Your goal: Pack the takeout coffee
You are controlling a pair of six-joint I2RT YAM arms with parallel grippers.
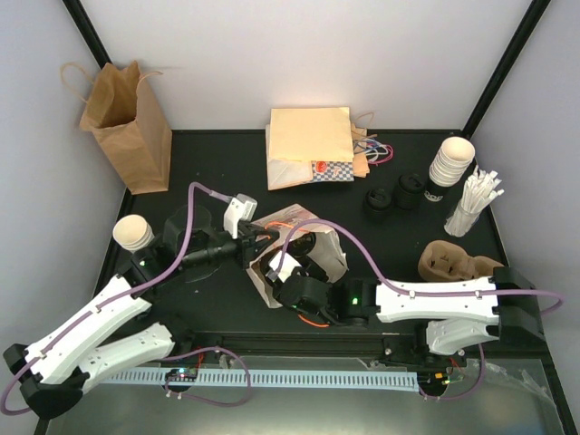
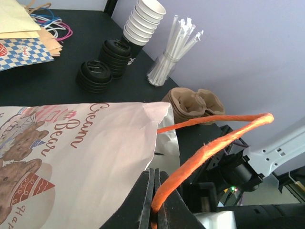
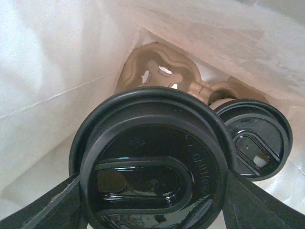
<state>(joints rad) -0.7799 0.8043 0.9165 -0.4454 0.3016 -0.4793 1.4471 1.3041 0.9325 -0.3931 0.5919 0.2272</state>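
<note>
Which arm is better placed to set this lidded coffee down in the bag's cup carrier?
Right. The right gripper is inside the bag, holding the takeout coffee over the carrier, beside a second lidded cup. The left gripper is shut on the orange handle, so it is occupied.

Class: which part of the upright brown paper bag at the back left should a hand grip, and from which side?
Probably its handle loop, from above: the brown paper bag stands upright, mouth open, and the loop sticks up free.
</note>
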